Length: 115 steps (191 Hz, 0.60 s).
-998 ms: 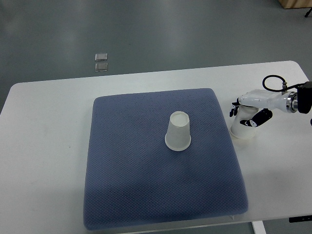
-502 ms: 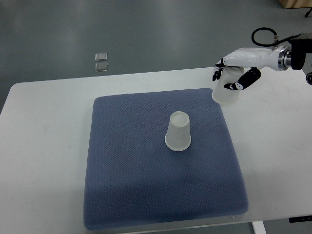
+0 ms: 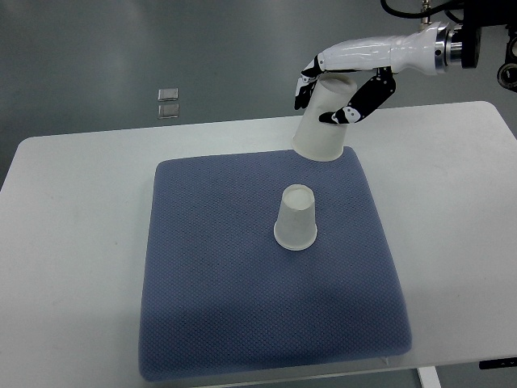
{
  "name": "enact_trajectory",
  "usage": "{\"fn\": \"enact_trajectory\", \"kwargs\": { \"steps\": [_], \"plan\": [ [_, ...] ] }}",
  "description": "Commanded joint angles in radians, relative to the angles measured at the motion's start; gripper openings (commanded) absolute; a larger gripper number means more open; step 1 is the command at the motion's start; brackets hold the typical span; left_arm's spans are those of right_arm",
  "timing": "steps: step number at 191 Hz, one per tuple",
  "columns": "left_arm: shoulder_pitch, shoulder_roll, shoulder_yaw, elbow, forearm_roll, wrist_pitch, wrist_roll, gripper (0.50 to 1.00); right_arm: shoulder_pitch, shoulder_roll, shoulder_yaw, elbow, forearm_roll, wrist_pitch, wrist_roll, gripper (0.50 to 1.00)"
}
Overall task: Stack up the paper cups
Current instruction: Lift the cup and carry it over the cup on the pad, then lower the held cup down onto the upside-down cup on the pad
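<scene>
One white paper cup point(image 3: 296, 217) stands upside down near the middle of the blue-grey mat point(image 3: 218, 299). A second white paper cup point(image 3: 322, 125), also upside down and slightly tilted, hangs in the air above the mat's far edge, up and right of the standing cup. My right hand point(image 3: 335, 91) is shut on this lifted cup, black-tipped fingers wrapped round its upper part; its white arm comes in from the top right. No left arm shows.
The mat lies on a white table point(image 3: 73, 242) whose far edge borders a grey floor. Two small clear squares point(image 3: 168, 103) lie on the floor beyond the table.
My right hand has lifted the cup from the table right of the mat and carried it up and leftward, now over the mat's far edge. The standing cup has not moved.
</scene>
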Motion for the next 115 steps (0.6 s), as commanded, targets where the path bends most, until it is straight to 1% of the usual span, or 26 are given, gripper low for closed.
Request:
{"fn": "enact_trajectory", "kwargs": {
  "steps": [1,50,115],
  "plan": [
    [-0.001,0.000,0.000,0.000,0.000,0.000,0.000,1.000,-0.017,0.024,0.003,0.004,0.032,-0.005,-0.005,0.500],
    [-0.001,0.000,0.000,0.000,0.000,0.000,0.000,1.000,-0.114,0.073,0.003,-0.010,0.019,-0.040,-0.012,0.500],
    [-0.001,0.000,0.000,0.000,0.000,0.000,0.000,1.000,-0.153,0.079,0.003,-0.025,0.008,-0.066,-0.012,0.500]
  ]
}}
